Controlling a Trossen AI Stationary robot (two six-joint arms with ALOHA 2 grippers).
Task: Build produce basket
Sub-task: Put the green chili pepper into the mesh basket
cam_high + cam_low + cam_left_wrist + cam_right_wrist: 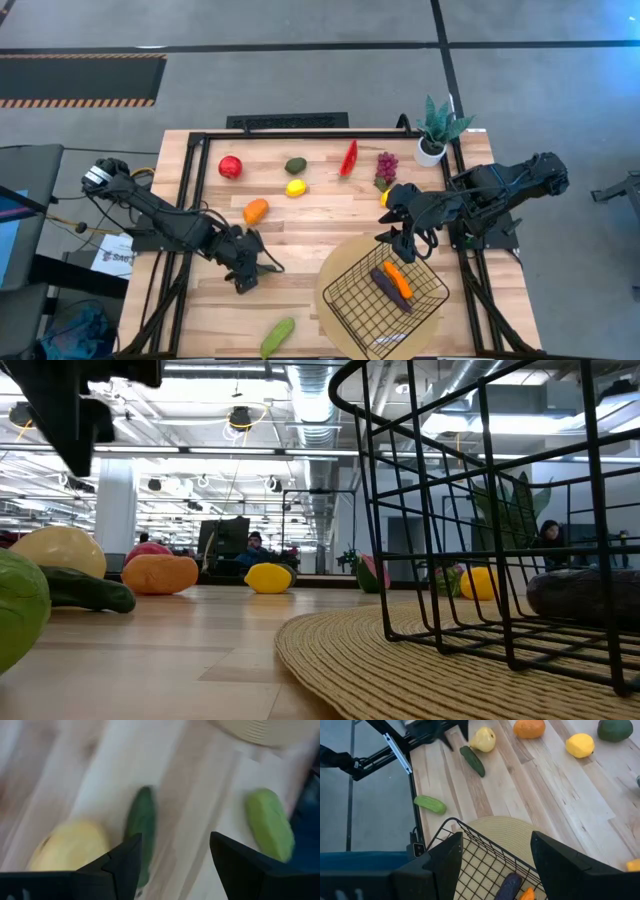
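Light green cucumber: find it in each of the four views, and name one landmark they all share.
High view: light green cucumber near the table's front edge, left of the mat.
Low view: large, at the far left edge.
Left wrist view: near the mat, apart from the dark cucumber.
Right wrist view: near the table's edge, beside the mat.
Shared landmark: the mat.
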